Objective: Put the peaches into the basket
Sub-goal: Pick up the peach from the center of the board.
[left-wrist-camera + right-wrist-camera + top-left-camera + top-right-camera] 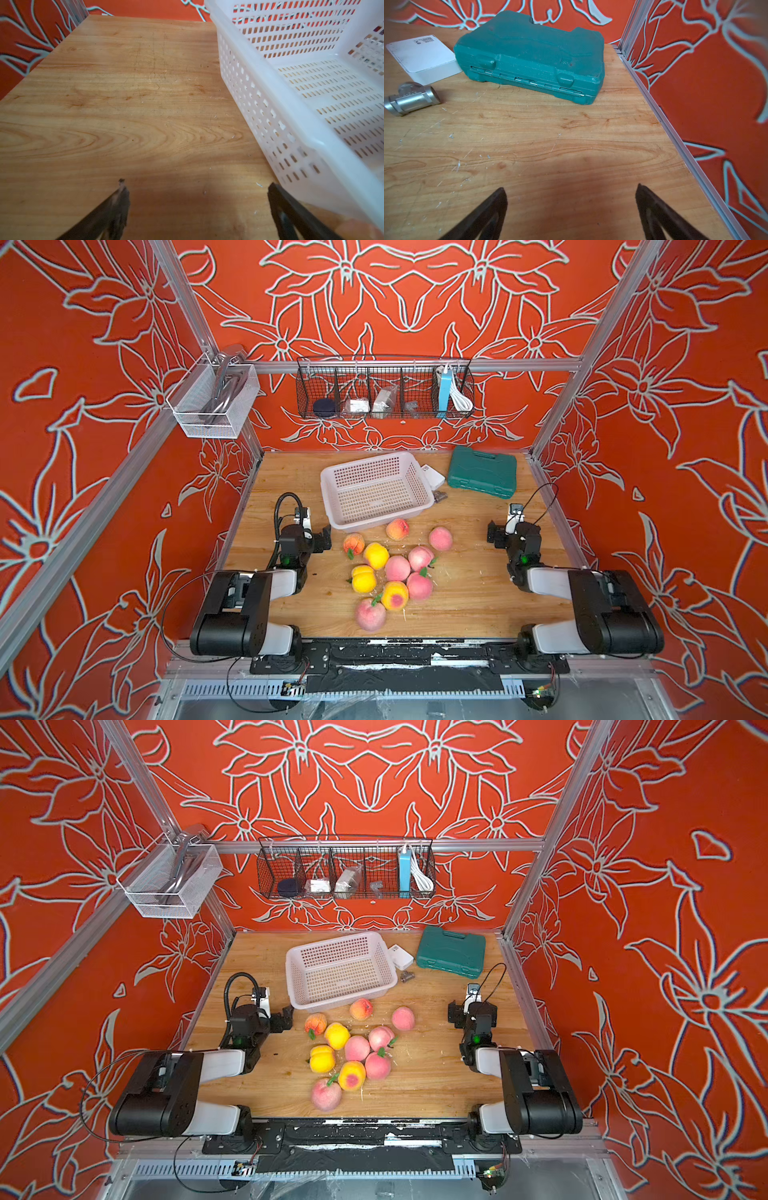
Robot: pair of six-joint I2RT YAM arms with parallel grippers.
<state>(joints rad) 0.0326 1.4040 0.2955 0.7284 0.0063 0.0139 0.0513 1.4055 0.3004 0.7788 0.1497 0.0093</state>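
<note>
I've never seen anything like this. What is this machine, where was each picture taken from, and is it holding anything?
It is a robot with two arms at a wooden table. Each arm ends in a two-fingered gripper. Two pictures look down from two overhead cameras and show nearly the same scene. The other two come from cameras on the wrists: the left gripper sits beside the white basket, the right gripper faces a green case, a white box and a metal fitting. Ten peaches lie loose on the table near the empty basket. Both grippers are open and hold nothing.
</note>
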